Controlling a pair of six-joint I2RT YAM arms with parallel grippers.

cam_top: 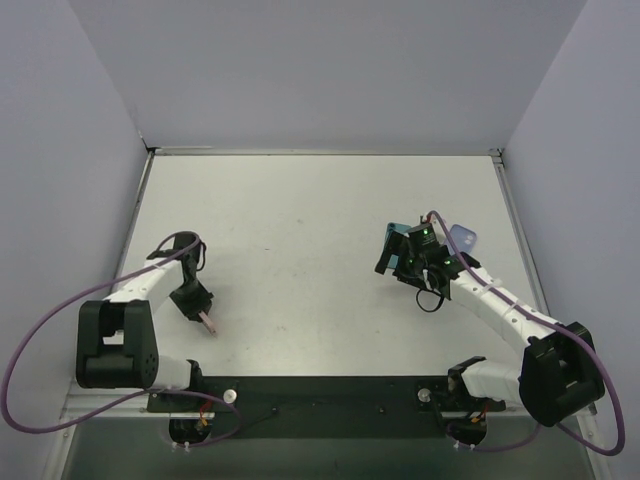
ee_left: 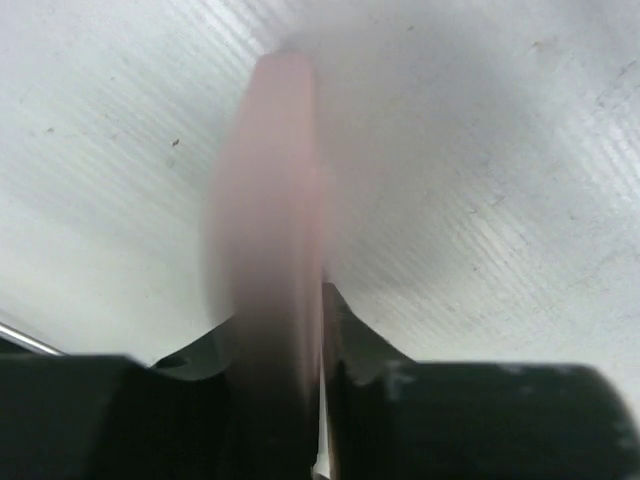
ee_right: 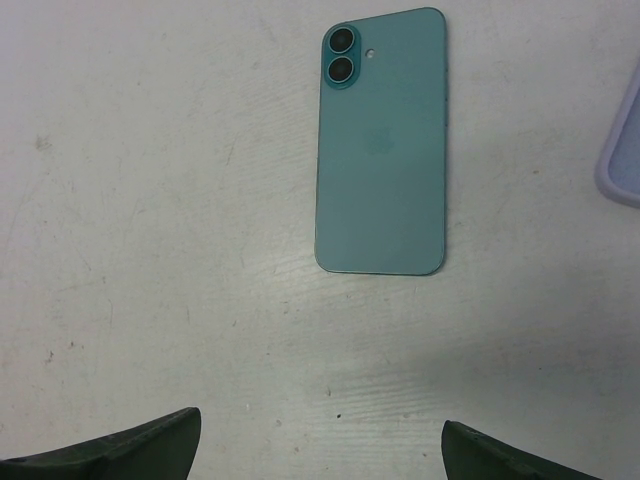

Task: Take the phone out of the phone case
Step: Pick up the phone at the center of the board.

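Observation:
A bare teal phone (ee_right: pixel 382 150) lies back up on the table, its two camera lenses at the far end. My right gripper (ee_right: pixel 320 445) is open and empty, hovering just short of the phone's near end; in the top view the right gripper (cam_top: pixel 392 258) covers most of the phone (cam_top: pixel 397 229). A lavender phone case (ee_right: pixel 625 150) lies to the right of the phone, and it also shows in the top view (cam_top: pixel 465 238). My left gripper (ee_left: pixel 300 335) is shut on a thin pink item (ee_left: pixel 270 200), seen edge-on and blurred, held low over the table (cam_top: pixel 209 321).
The white table (cam_top: pixel 300 220) is walled at the back and both sides. A black mounting strip (cam_top: pixel 330 395) runs along the near edge between the arm bases. Purple cables loop beside each arm.

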